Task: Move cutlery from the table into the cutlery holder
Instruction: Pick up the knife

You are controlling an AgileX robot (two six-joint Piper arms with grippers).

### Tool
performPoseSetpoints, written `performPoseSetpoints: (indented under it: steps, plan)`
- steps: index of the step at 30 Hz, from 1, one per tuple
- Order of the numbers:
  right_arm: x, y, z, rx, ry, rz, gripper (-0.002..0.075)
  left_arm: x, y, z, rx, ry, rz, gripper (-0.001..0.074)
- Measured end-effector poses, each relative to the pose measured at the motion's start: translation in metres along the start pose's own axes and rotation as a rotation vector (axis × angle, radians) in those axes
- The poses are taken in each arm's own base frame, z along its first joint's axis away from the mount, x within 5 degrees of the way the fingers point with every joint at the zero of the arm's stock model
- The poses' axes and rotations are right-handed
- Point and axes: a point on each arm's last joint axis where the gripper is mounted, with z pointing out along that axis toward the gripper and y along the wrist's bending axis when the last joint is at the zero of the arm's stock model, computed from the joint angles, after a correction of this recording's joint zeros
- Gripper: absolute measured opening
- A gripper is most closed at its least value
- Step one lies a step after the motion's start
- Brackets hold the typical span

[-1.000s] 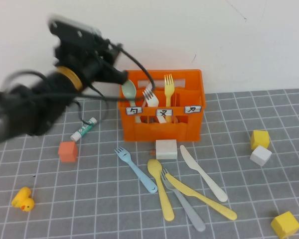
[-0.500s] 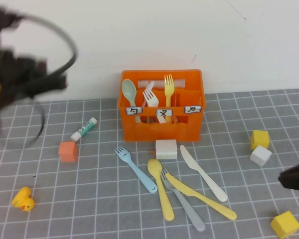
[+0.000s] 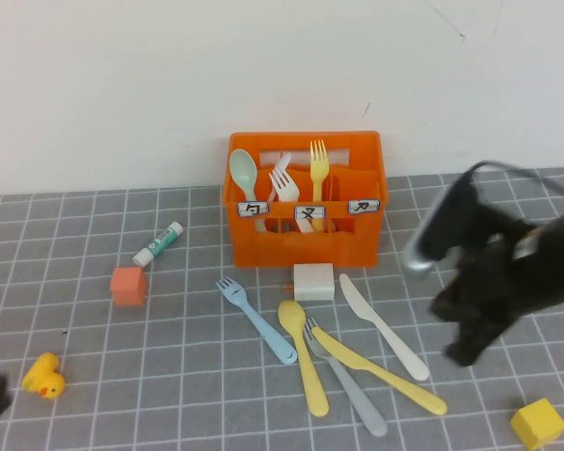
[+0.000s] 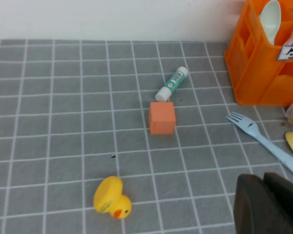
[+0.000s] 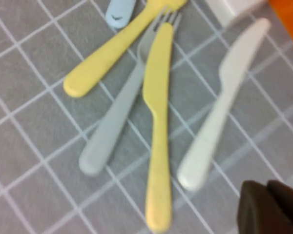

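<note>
We see a dark grey table (image 3: 94,338) ruled with thin white lines into small squares. At its far edge stands a bright orange cutlery holder (image 3: 305,240) with white labels bearing black symbols; it holds a mint green spoon (image 3: 243,174), a white fork (image 3: 284,181) and a yellow fork (image 3: 318,158). On the grid lie a light blue fork (image 3: 256,319), a yellow spoon (image 3: 303,355), a grey fork (image 3: 346,379), a yellow knife (image 3: 376,370) and a white knife (image 3: 383,326). Near the left edge sit an orange cube (image 3: 128,286), a yellow duck (image 3: 43,377) and a white-and-green glue stick (image 3: 159,243). Both arms are black.
</note>
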Motion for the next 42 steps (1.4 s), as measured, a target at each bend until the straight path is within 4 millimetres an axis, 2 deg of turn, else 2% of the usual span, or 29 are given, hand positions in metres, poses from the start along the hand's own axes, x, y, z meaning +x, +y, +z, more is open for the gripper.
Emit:
performPoseSetpoints:
  steps: [3,7,10,12,17,22,26,33,38,42]
  plan:
    - [-0.004,0.0,0.032,-0.019,0.033,0.004,0.0088,0.009,0.005,-0.014,0.0,-0.025,0.027,0.0001]
    - [-0.004,-0.006,0.074,-0.027,0.078,0.041,0.0263,0.023,0.009,-0.016,-0.006,-0.033,0.065,0.0003]
    - [-0.009,-0.013,0.093,-0.021,0.08,0.048,0.0328,0.036,0.011,-0.009,-0.008,-0.006,0.065,0.0001]
    - [-0.014,-0.017,0.102,-0.015,0.074,0.051,0.0342,0.042,0.012,-0.004,-0.005,0.001,0.058,0.0002]
    - [-0.025,-0.027,0.127,-0.022,0.083,0.06,0.0382,0.045,0.012,-0.002,0.001,-0.006,0.051,0.0001]
    - [-0.033,-0.033,0.142,-0.045,0.113,0.094,0.0501,0.044,0.011,-0.002,0.006,-0.017,0.051,0.0001]
    - [-0.033,-0.036,0.145,-0.033,0.142,0.065,0.0515,0.044,0.011,-0.002,0.008,-0.019,0.05,0.0001]
    - [-0.024,-0.035,0.145,-0.046,0.233,0.022,0.048,0.043,0.01,-0.002,0.015,-0.026,0.044,0.0001]
    - [-0.014,-0.043,0.151,-0.043,0.263,0.094,0.0477,0.043,0.01,-0.002,0.018,-0.027,0.039,0.0001]
    - [-0.01,-0.046,0.153,-0.054,0.283,0.132,0.0445,0.043,0.01,-0.002,0.018,-0.027,0.036,0.0001]
